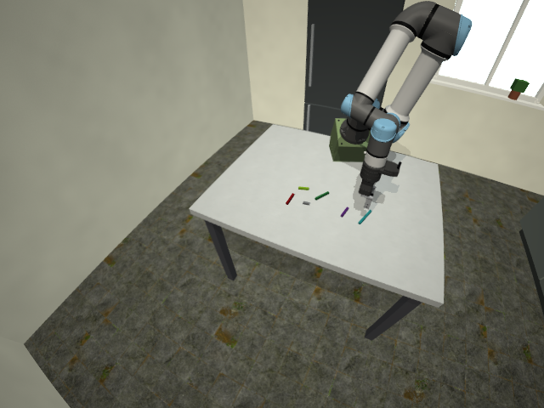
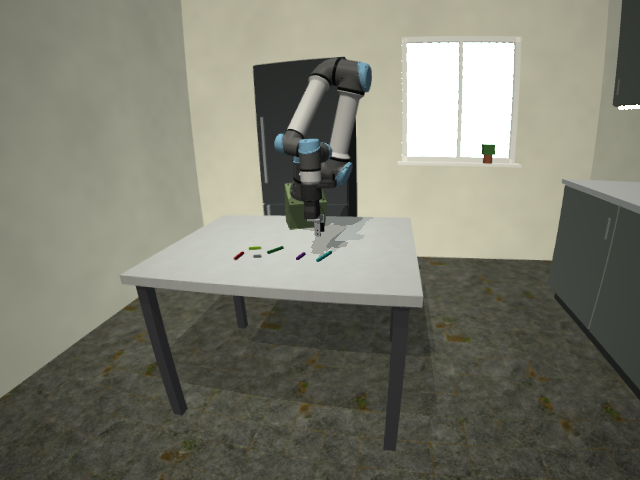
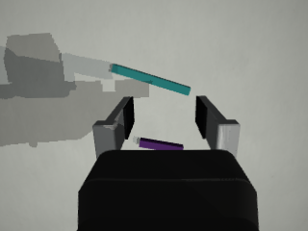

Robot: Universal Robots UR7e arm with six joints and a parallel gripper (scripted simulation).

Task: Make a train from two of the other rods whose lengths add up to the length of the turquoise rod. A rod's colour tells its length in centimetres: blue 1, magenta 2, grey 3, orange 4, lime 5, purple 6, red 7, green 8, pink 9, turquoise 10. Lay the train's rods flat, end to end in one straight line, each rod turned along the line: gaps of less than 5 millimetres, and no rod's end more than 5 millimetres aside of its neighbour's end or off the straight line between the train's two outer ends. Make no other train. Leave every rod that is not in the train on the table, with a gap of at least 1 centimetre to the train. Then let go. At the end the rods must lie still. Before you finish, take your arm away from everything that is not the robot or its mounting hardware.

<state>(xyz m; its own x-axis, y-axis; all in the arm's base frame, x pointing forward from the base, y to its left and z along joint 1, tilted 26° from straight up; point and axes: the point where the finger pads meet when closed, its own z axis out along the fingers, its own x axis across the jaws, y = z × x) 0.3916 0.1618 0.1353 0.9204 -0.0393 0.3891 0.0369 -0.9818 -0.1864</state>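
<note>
The claw (image 1: pixel 367 203) (image 2: pixel 318 234) (image 3: pixel 165 109) is wide open and empty, near turquoise (image 1: pixel 365 217) (image 2: pixel 324 256) (image 3: pixel 151 80) and purple (image 1: pixel 344 212) (image 2: pixel 300 256) (image 3: pixel 161 144). Red (image 1: pixel 290 199) (image 2: pixel 238 255) and grey (image 1: pixel 306 202) (image 2: pixel 257 256), the pair needed, lie apart on the table (image 1: pixel 246 167) (image 2: pixel 258 279). Both look light and stiff, best pinched across the middle; stubby grey may twist easily. Lime (image 1: pixel 303 188) (image 2: pixel 254 248) and green (image 1: pixel 321 195) (image 2: pixel 275 249) lie near them and could get nudged by the fingers.

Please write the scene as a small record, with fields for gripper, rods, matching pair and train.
gripper: open, above the table, holding nothing
turquoise rod: on table
other rods: red, lime, grey, green, purple
pair adding to turquoise: red + grey
train: not made; red and grey lie apart
</note>
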